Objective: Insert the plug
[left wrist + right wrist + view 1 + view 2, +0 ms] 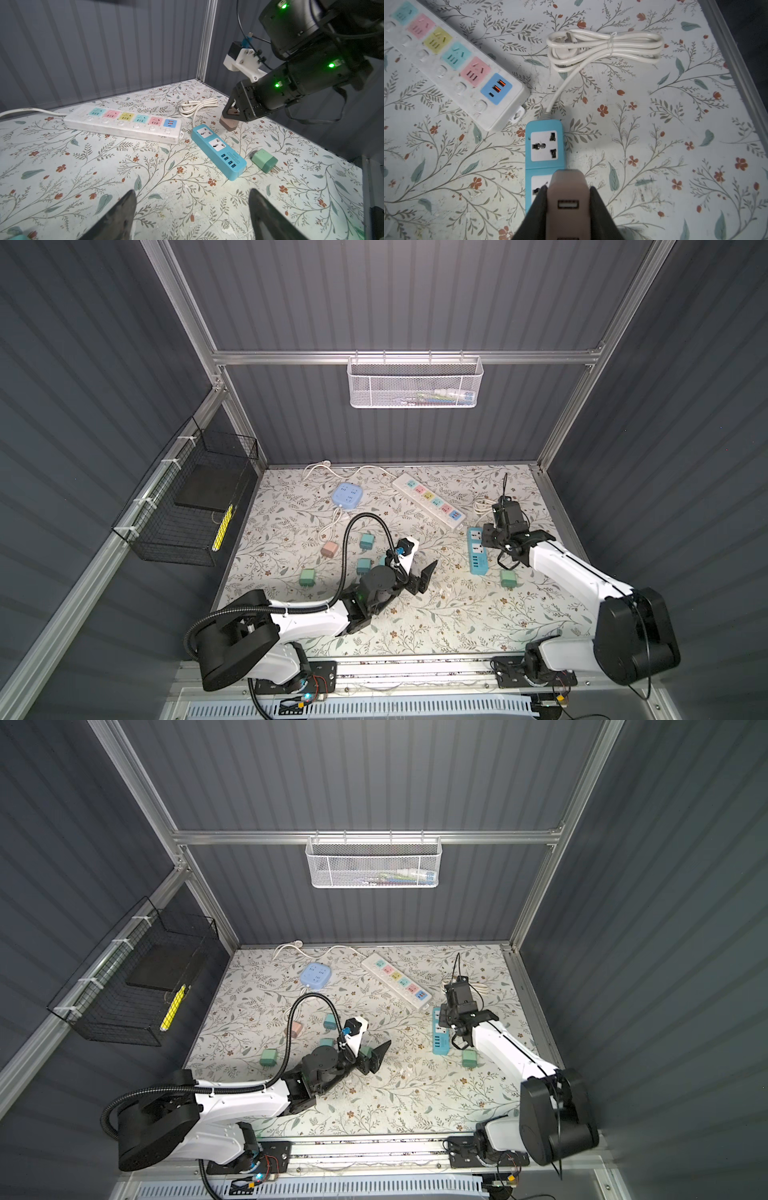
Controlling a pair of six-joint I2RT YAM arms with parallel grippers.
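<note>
Pick-up done, insertion left: right end effector (pixel 568 188) is clamped on the pink plug (pixel 568 207), poised just above the blue strip (pixel 544 145) at right, not yet seated; left end effector (pixel 191 193) apart, empty, over mid worktop (pixel 62 145).

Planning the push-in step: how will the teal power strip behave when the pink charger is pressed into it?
The teal power strip looks rigid and low, so it probably won't tip. It lies unclamped on the floral table, so a slanted push may slide it. Its bundled white cord lies slack, probably anchoring nothing.
</note>
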